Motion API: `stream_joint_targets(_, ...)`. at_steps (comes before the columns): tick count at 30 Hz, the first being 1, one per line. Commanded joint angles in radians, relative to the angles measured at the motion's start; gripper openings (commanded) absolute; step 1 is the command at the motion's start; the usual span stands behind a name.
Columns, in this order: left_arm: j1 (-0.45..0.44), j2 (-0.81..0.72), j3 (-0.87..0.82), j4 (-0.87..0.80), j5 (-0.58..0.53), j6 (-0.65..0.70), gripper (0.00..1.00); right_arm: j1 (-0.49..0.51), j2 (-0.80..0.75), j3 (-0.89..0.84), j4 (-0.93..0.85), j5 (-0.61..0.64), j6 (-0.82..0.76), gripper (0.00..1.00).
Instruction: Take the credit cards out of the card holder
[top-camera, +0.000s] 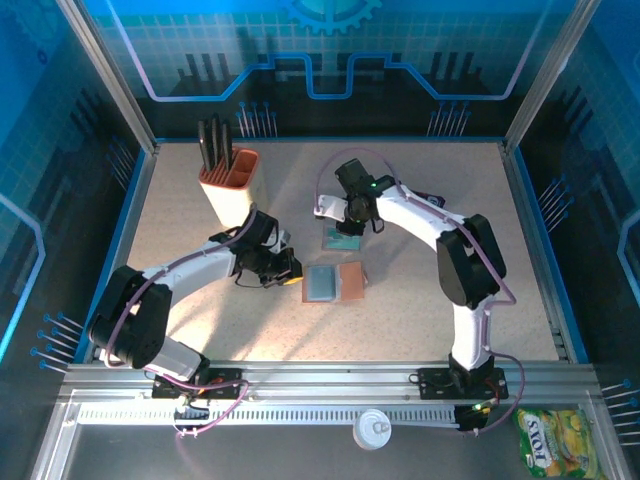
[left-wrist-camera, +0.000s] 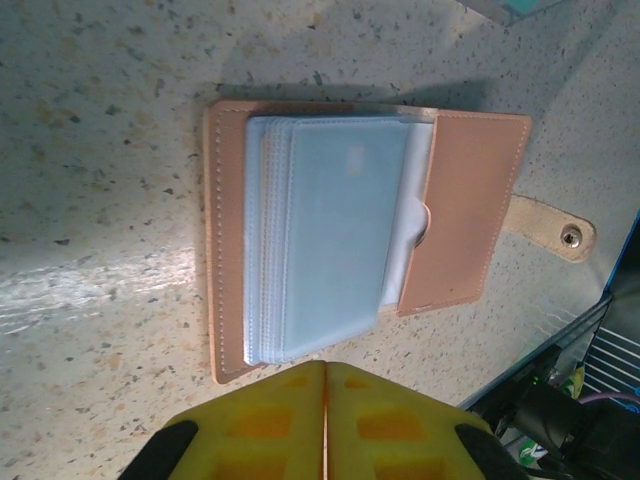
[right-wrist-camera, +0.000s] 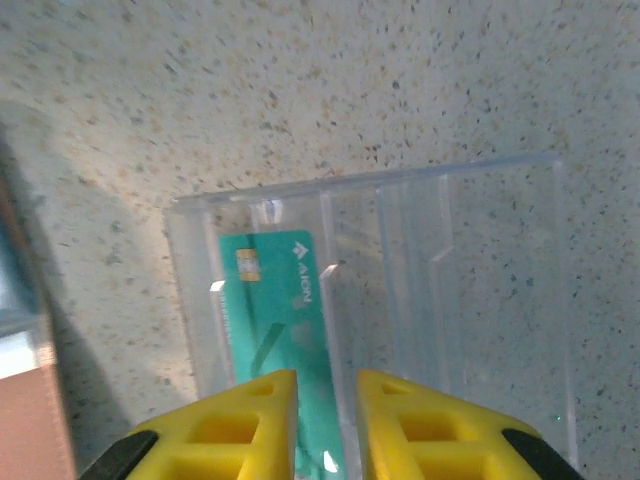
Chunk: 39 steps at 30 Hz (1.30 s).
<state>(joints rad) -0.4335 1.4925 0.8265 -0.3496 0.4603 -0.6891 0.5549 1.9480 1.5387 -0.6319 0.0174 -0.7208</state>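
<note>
Teal card (right-wrist-camera: 265, 300) already out, lying in clear case (right-wrist-camera: 470, 280) beneath slightly parted, empty right claw (right-wrist-camera: 328, 378). Shut, empty left claw (left-wrist-camera: 325, 368), open wallet (left-wrist-camera: 470, 200) just ahead; probably more sleeves (left-wrist-camera: 330, 230) to check.

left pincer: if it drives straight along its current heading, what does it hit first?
Most likely the card holder: its near leather edge lies right ahead of the shut left pincer. Depth is unclear, so it might pass just above.
</note>
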Motion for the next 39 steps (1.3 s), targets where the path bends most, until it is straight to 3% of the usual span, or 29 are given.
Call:
stream_joint_targets(1, -0.022, 0.022, -0.004, 0.025, -0.015, -0.032, 0.09, 0.027, -0.078, -0.064, 0.081, -0.045, 0.120, 0.25)
stream_joint_targets(7, -0.045, 0.060, 0.011, 0.050, -0.053, -0.059, 0.09, 0.064, -0.150, -0.153, 0.141, -0.053, 0.337, 0.28)
stream_joint_targets(16, -0.058, 0.116, 0.028, 0.072, -0.090, -0.074, 0.08, 0.106, -0.235, -0.273, 0.228, -0.080, 0.842, 0.33)
stream_joint_targets(23, -0.072, 0.153, 0.037, 0.105, -0.102, -0.096, 0.07, 0.106, -0.318, -0.437, 0.389, -0.204, 1.199, 0.34)
stream_joint_targets(30, -0.076, 0.162, 0.059, 0.057, -0.150, -0.087, 0.05, 0.110, -0.277, -0.462, 0.388, -0.303, 1.360, 0.33)
stream_joint_targets(39, -0.091, 0.160, 0.048, 0.043, -0.225, -0.104, 0.02, 0.110, -0.214, -0.459, 0.344, -0.372, 1.446, 0.35)
